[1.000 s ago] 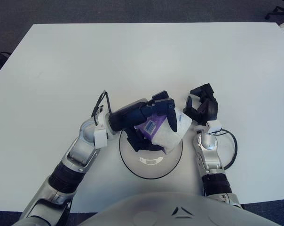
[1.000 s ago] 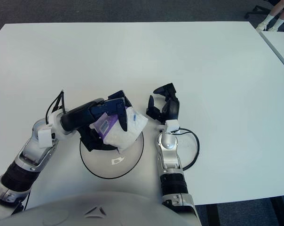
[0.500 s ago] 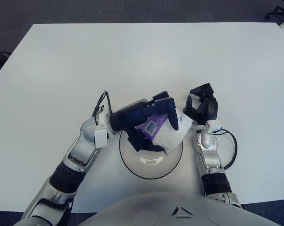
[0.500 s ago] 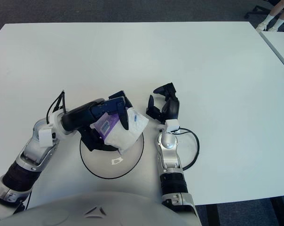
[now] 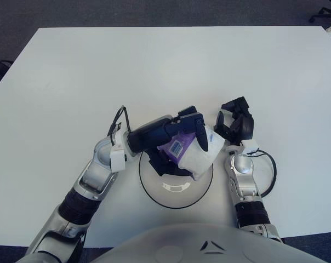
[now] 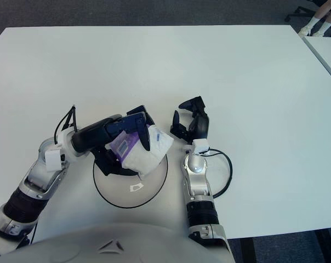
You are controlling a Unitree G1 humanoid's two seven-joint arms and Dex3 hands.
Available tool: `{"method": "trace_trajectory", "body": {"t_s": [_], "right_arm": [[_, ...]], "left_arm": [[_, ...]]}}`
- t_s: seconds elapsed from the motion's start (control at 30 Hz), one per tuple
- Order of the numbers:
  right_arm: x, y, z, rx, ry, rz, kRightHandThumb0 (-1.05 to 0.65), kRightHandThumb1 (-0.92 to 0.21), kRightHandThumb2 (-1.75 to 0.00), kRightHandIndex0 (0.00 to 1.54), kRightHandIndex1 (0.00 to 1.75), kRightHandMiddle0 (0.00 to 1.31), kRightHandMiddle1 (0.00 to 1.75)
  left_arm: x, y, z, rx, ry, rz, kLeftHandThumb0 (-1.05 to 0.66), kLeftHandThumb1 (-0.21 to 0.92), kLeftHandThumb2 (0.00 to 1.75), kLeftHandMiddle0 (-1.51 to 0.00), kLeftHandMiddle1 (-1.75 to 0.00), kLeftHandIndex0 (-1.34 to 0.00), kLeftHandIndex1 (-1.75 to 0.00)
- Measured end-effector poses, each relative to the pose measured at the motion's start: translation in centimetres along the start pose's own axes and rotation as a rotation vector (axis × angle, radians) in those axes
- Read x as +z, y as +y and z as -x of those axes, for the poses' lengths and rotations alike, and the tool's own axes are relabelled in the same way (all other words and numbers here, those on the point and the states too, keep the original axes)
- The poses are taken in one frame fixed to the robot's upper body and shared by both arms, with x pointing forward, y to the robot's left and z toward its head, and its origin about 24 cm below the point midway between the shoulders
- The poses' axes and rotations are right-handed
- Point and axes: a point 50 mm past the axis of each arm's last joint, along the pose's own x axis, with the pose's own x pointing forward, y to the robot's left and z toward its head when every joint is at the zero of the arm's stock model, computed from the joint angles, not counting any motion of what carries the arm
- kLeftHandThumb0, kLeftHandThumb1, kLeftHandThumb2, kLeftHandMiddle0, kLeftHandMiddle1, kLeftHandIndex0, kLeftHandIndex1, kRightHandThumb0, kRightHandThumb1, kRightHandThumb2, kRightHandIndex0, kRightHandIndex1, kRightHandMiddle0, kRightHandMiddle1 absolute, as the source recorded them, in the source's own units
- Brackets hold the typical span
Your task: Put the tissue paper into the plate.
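Tissue pack in left robot hand over plate, right robot hand alongside.

We see a white table carrying a round plate near its front edge; a black cable loops from our right wrist beside it.

The plate is crowded by the left hand holding the tissue pack; its right side is flanked by the right hand.
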Motion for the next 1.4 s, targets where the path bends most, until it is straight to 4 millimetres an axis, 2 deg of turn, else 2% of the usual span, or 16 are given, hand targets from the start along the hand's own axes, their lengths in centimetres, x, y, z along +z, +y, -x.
{"method": "trace_trajectory", "body": {"t_s": [0.1,0.13,0.17,0.2,0.27,0.37,0.5,0.67,0.8,0.9,1.1,1.4], "right_arm": [[0.0,0.0,0.0,0.0,0.0,0.0,-0.42,-0.53,-1.06,0.68,1.51,0.45,1.75],[0.0,0.0,0.0,0.0,-0.001,0.0,-0.42,-0.51,-1.08,0.7,1.51,0.46,1.75],[0.1,0.1,0.0,0.005,-0.005,-0.002,-0.43,-0.5,-1.1,0.71,1.51,0.47,1.75],[0.2,0.2,0.0,0.006,-0.013,-0.005,-0.43,-0.49,-1.11,0.71,1.51,0.48,1.75],[0.3,0.2,0.0,0.002,-0.022,-0.005,-0.43,-0.48,-1.12,0.72,1.51,0.48,1.75],[0.2,0.0,0.0,-0.008,-0.021,0.0,-0.43,-0.46,-1.14,0.74,1.52,0.5,1.75],[0.0,-0.1,0.0,-0.003,-0.01,0.016,-0.44,-0.46,-1.15,0.75,1.54,0.5,1.75],[-0.1,0.2,-0.1,0.011,-0.001,0.02,-0.44,-0.46,-1.15,0.76,1.56,0.5,1.75],[0.0,0.4,-0.2,0.012,-0.008,0.015,-0.43,-0.47,-1.14,0.76,1.57,0.49,1.75],[0.1,0.4,-0.3,0.007,-0.011,0.016,-0.43,-0.47,-1.13,0.75,1.57,0.49,1.75],[0.1,0.3,0.2,-0.01,0.001,0.054,-0.43,-0.5,-1.1,0.72,1.53,0.47,1.75],[0.4,0.4,0.9,0.004,-0.004,0.074,-0.42,-0.51,-1.08,0.69,1.43,0.46,1.75]], "left_arm": [[0.0,0.0,0.0,0.001,-0.001,0.0,-0.01,0.76,0.77,-0.26,-1.71,-0.14,-1.75],[0.0,0.0,0.1,0.0,-0.001,0.0,-0.32,0.82,0.84,-0.17,-1.1,-0.09,-1.16],[0.1,0.1,0.5,-0.008,-0.013,-0.001,-0.55,0.86,0.89,-0.11,-0.7,-0.06,-0.74],[0.3,0.1,1.0,-0.022,-0.026,-0.015,-0.7,0.88,0.92,-0.07,-0.45,-0.04,-0.47],[0.6,0.2,2.1,-0.062,-0.038,-0.057,-0.85,0.9,0.93,-0.03,-0.23,-0.02,-0.24],[0.5,0.3,2.5,-0.13,-0.035,-0.094,-0.98,0.91,0.88,-0.01,-0.07,-0.01,-0.08],[0.1,0.6,1.9,-0.184,-0.038,-0.099,-1.03,0.92,0.85,0.0,-0.02,0.0,-0.02],[0.2,1.2,1.0,-0.168,-0.095,-0.139,-1.05,0.92,0.86,0.0,0.0,0.0,0.0],[0.7,1.6,1.3,-0.171,-0.114,-0.233,-1.05,0.92,0.84,0.0,0.0,0.0,0.0],[0.9,2.1,2.0,-0.217,-0.059,-0.319,-1.05,0.92,0.81,0.0,0.0,0.0,0.0],[1.2,2.8,3.0,-0.445,0.157,-0.442,-1.05,0.92,0.72,0.0,0.0,0.0,0.0],[2.0,3.7,2.2,-0.532,0.231,-0.516,-1.05,0.92,0.69,0.0,0.0,0.0,0.0]]}}
